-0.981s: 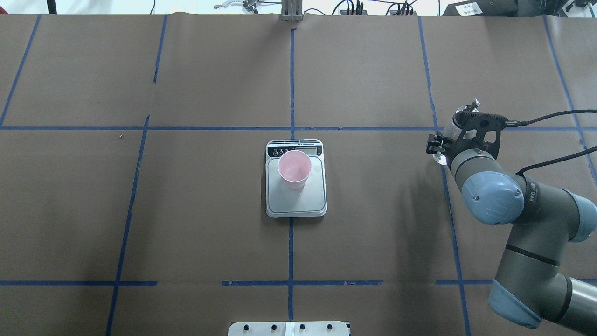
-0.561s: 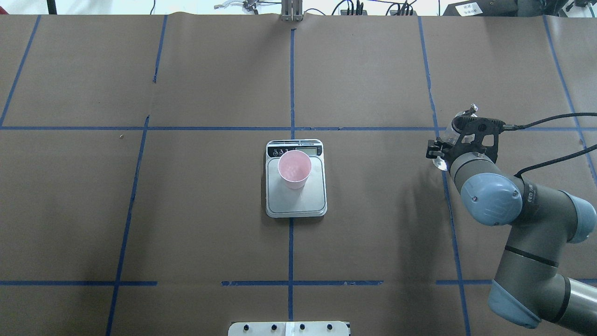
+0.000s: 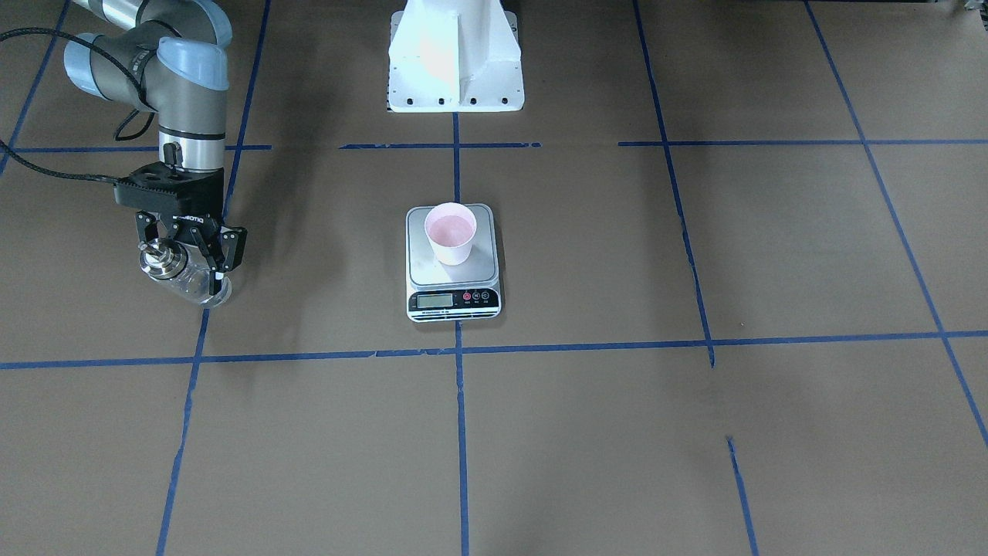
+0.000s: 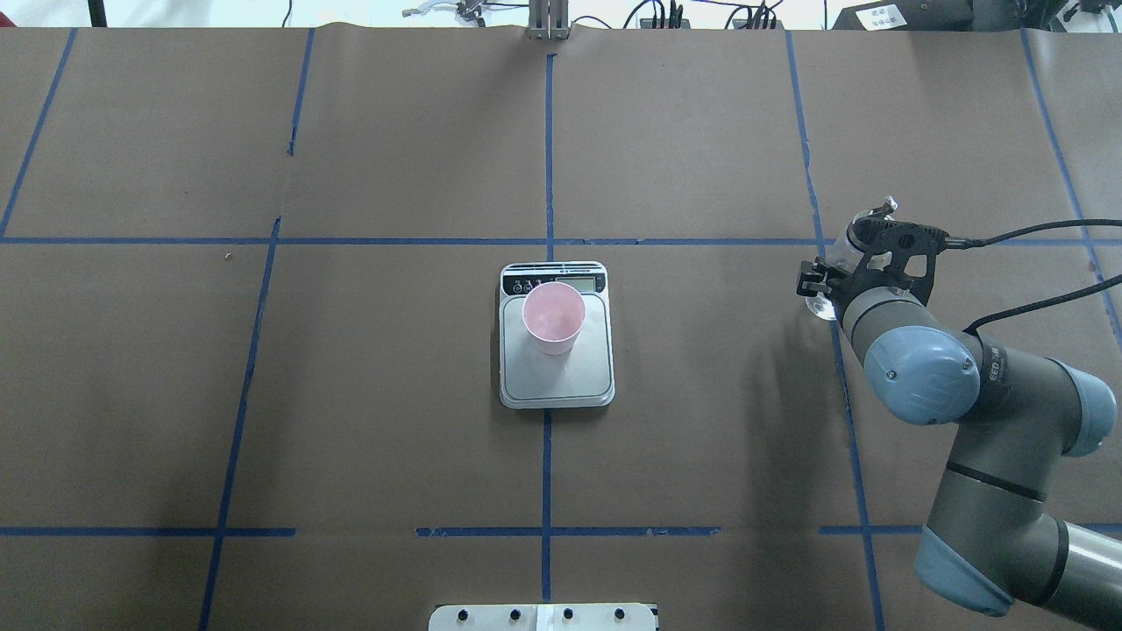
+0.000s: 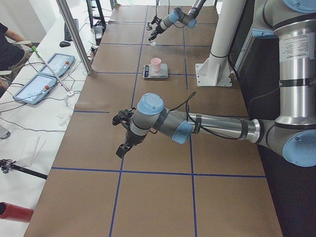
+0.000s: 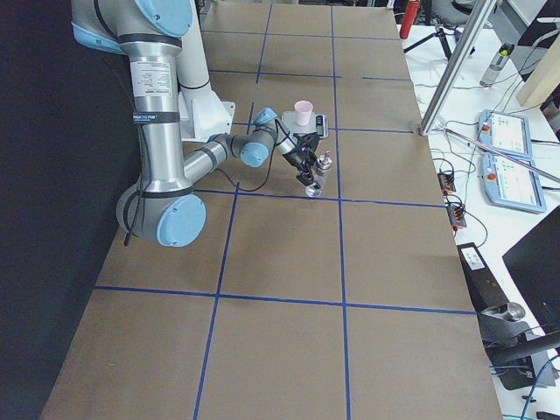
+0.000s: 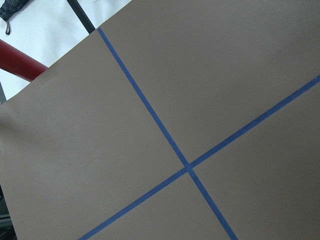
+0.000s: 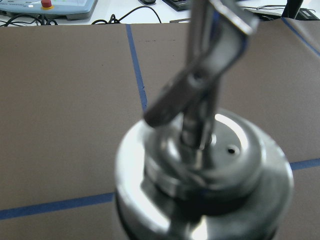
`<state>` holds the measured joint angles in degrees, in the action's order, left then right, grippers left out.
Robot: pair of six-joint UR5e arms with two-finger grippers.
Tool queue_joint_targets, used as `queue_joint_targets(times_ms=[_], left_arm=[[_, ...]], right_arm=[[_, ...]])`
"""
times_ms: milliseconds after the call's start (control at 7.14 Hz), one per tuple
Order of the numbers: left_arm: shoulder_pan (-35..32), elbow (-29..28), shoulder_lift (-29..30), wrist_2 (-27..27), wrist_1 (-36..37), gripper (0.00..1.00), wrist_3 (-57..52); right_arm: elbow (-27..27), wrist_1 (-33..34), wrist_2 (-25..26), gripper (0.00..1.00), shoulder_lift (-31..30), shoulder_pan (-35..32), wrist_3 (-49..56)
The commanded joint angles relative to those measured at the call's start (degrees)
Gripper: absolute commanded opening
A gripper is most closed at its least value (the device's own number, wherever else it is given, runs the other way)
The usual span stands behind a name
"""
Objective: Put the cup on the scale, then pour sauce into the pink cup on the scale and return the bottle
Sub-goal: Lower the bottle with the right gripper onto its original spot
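The pale pink cup (image 3: pixel 451 232) stands upright on the steel plate of the small scale (image 3: pixel 454 297) at the table's middle; both also show in the overhead view, the cup (image 4: pixel 553 317) on the scale (image 4: pixel 557 381). My right gripper (image 3: pixel 185 259) is shut on the clear glass bottle (image 3: pixel 185 279), low over the table far to the robot's right of the scale. The right wrist view looks down on its metal collar and spout (image 8: pixel 200 170). The sauce cannot be made out. My left gripper (image 5: pixel 128 148) hangs over bare table far from the scale; I cannot tell whether it is open.
The white robot base (image 3: pixel 455 69) stands behind the scale. Blue tape lines cross the brown table cover. A side bench with tablets (image 5: pixel 49 74) and a metal pole (image 5: pixel 74 34) lies beyond the table's far edge. A red cylinder (image 7: pixel 15 65) shows past the table's corner.
My right gripper has moved slightly towards the table's middle and lower with the bottle in it. The cup and scale have not moved.
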<state>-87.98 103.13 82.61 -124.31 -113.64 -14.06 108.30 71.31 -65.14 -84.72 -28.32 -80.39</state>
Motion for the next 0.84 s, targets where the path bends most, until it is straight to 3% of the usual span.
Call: queue_joint_targets(times_ms=[0, 701], left_arm=[[0.0, 0.1, 0.0, 0.0, 0.0, 1.00, 0.0], [0.0, 0.1, 0.0, 0.0, 0.0, 1.00, 0.0]], right_arm=[[-0.5, -0.1, -0.1, 0.00, -0.2, 0.0, -0.2], [-1.0, 0.0, -1.5, 0.00, -0.1, 0.3, -0.2]])
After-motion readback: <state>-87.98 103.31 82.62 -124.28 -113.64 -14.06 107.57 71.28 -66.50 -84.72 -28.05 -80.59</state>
